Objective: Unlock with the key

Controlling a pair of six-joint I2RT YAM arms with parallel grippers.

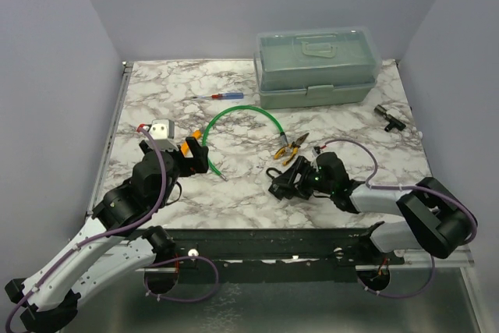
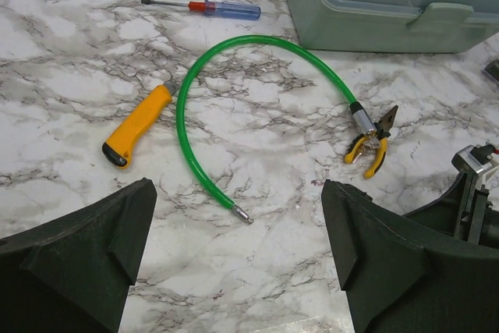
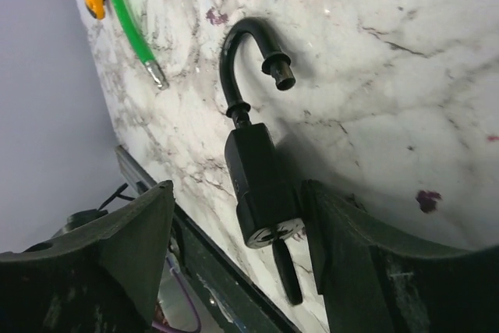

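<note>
A black padlock lies on the marble table near its front edge, also seen from above as the padlock. Its curved shackle has one end out of the body. The key, dark and small, sticks out of the silver keyhole face. My right gripper is open around the lock body. One finger sits close beside the body and the other stands well apart. My left gripper hovers open over bare marble, at the left in the top view, holding nothing.
A green cable curves across the middle. Beside it lie an orange-handled tool, yellow-handled pliers and a red-and-blue screwdriver. A grey-green toolbox stands at the back, and a small black part lies at the right.
</note>
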